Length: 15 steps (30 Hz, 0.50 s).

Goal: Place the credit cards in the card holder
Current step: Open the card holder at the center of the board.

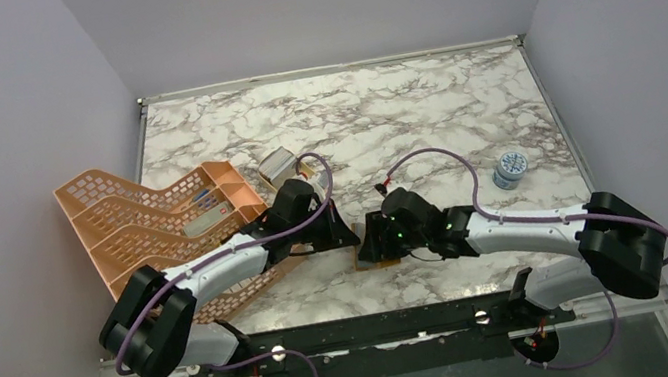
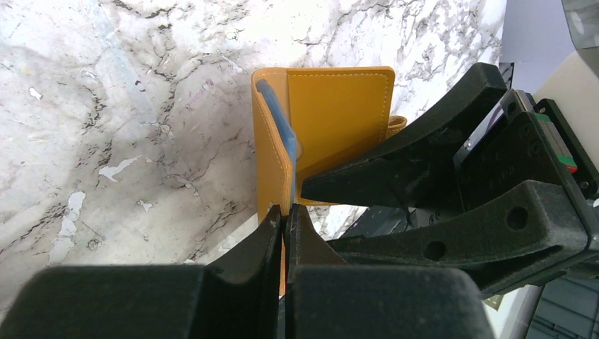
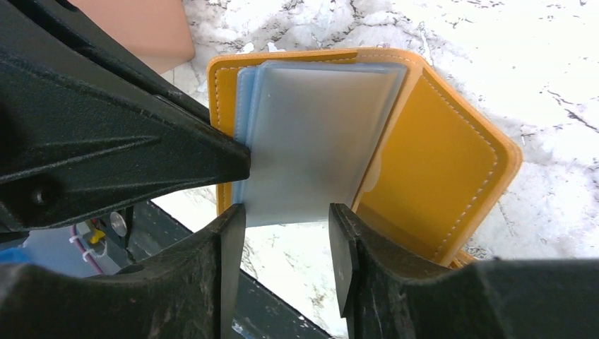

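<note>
The mustard-orange card holder (image 3: 432, 185) stands open on the marble near the front edge, between the two arms (image 1: 363, 262). My left gripper (image 2: 285, 210) is shut on the edge of one of its flaps (image 2: 272, 141). A pale grey-blue sheet (image 3: 318, 141), a credit card or a pocket leaf, I cannot tell which, lies inside it. The sheet's near edge sticks out toward my right gripper (image 3: 286, 220). That gripper is open, its fingertips level with the near edge, with that edge and marble showing in the gap between the pads. The left gripper's black finger (image 3: 141, 159) crosses the right wrist view.
A big peach lattice rack (image 1: 164, 226) lies tilted at the left, under the left arm. A small boxy object (image 1: 276, 165) sits behind it. A small round blue-and-white object (image 1: 510, 169) stands at the right. The black front rail (image 1: 382, 328) runs just in front of the card holder.
</note>
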Each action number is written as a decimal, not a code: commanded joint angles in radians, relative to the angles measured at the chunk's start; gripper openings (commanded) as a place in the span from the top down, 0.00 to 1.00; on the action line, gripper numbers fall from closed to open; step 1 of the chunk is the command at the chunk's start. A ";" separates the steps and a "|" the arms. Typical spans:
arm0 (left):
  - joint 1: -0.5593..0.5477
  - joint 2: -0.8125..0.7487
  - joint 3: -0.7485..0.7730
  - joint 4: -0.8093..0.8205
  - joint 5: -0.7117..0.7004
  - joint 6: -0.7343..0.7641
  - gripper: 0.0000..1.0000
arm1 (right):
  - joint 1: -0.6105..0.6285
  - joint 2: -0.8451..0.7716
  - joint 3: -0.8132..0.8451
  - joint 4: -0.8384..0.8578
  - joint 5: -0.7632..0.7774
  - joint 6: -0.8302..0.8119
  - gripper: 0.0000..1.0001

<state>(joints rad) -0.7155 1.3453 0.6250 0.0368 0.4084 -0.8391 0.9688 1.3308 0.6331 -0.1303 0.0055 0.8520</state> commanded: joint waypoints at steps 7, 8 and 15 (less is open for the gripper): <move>-0.002 0.019 -0.002 0.037 0.034 0.004 1.00 | 0.002 -0.014 -0.018 0.060 -0.024 0.025 0.49; -0.002 0.020 -0.001 0.037 0.035 0.005 1.00 | 0.002 -0.011 -0.018 0.054 -0.014 0.025 0.49; -0.002 0.022 -0.001 0.027 0.029 0.012 1.00 | 0.001 0.008 -0.021 0.012 0.036 0.026 0.54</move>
<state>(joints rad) -0.7155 1.3621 0.6250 0.0372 0.4126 -0.8387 0.9688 1.3304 0.6216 -0.1055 -0.0078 0.8680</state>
